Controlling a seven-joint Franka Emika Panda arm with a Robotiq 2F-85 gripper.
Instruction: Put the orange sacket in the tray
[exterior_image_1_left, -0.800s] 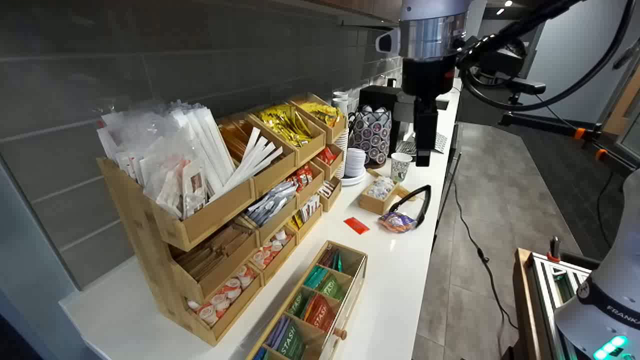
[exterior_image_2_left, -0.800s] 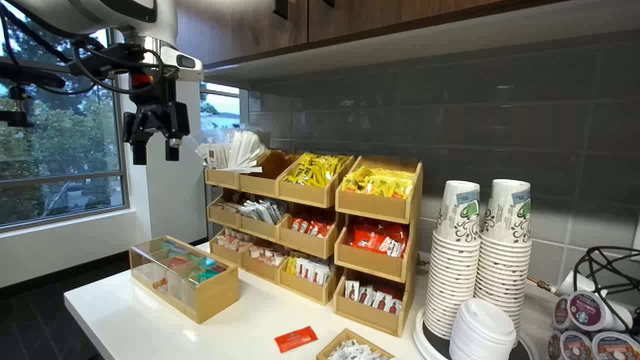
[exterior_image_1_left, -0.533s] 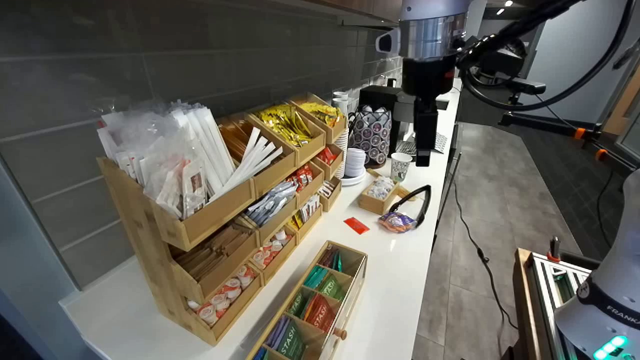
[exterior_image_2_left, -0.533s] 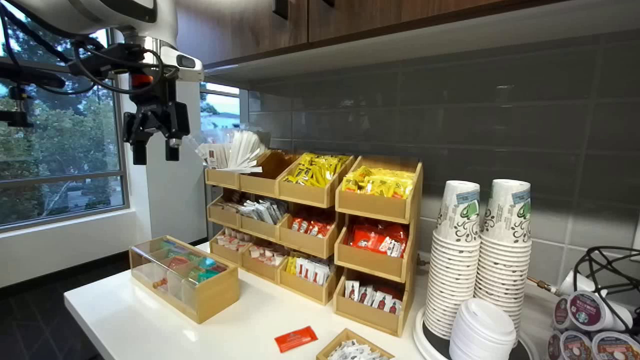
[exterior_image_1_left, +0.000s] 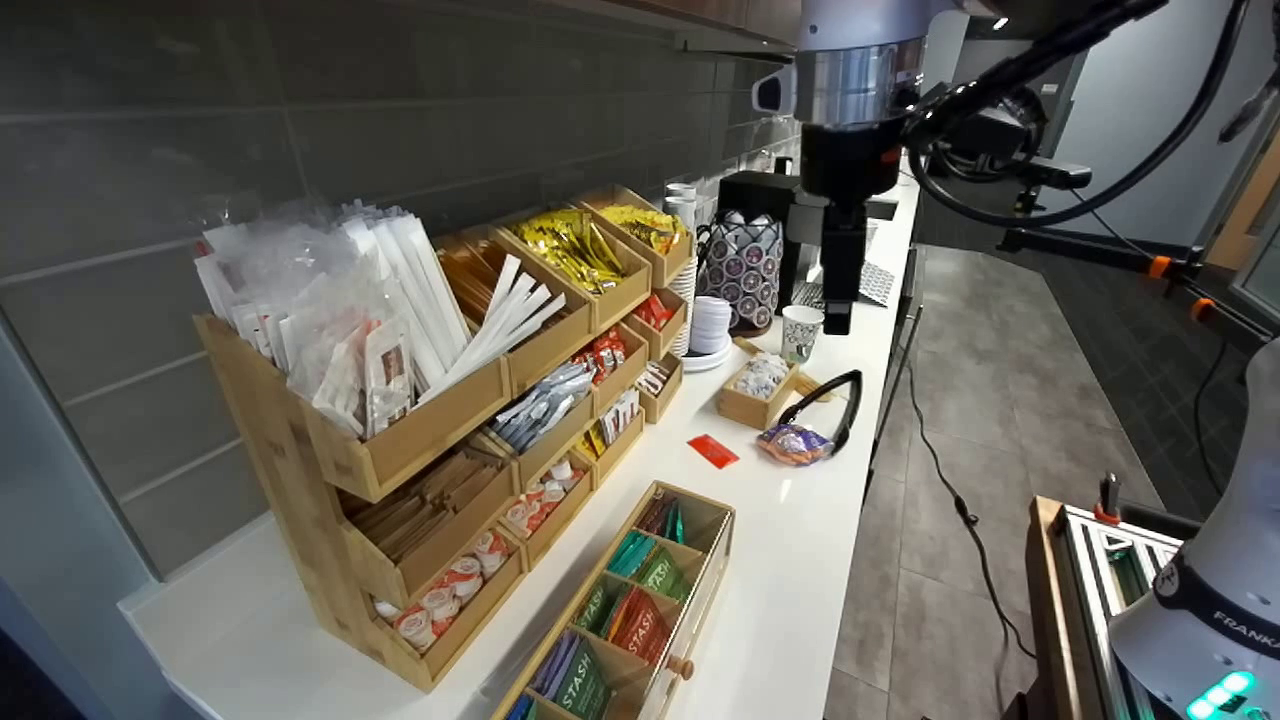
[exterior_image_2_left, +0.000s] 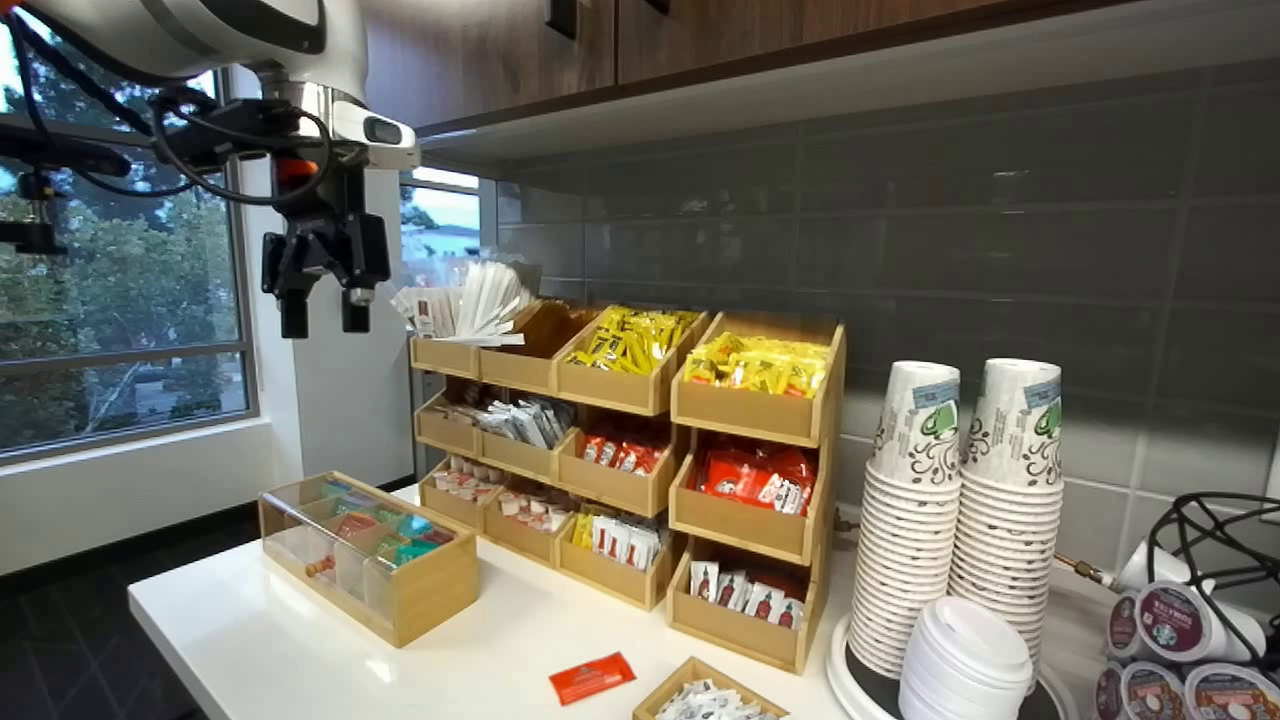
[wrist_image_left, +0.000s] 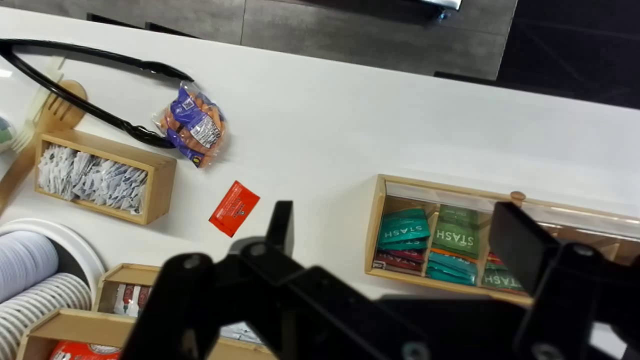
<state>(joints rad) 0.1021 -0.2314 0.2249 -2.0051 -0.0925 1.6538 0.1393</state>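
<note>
Where my gripper (exterior_image_1_left: 838, 320) hangs, in an exterior view: above the white counter (exterior_image_1_left: 770, 570), side-on, so I can't read its spread there.
Orange sachet (exterior_image_1_left: 713, 450): flat on the counter, near a purple-and-orange bag (exterior_image_1_left: 795, 444) and a wooden box (exterior_image_1_left: 745, 408) of white packets (exterior_image_1_left: 762, 372).
Jaws, in an exterior view: released, both black fingers (exterior_image_2_left: 294, 318) pointing down, well apart.
Tea box (exterior_image_2_left: 437, 592): clear-lidded, on the counter, well apart from the sachet.
Trays (exterior_image_2_left: 740, 522): three tiers on wooden racks (exterior_image_2_left: 833, 400), with yellow packets (exterior_image_2_left: 760, 362) on top and red packets (exterior_image_2_left: 735, 478) below.
Paper cups (exterior_image_2_left: 905, 540): two tall stacks beside the racks, white lids (exterior_image_2_left: 965, 655) in front.
Fingers, in the wrist view: I see a wide gap, one tip appearing near the sachet, the other in front of the tea box.
Sachet, same view: askew on the counter, between the wooden box and the tea box, touching neither.
Black tongs (wrist_image_left: 145, 134): tips just beside the bag.
</note>
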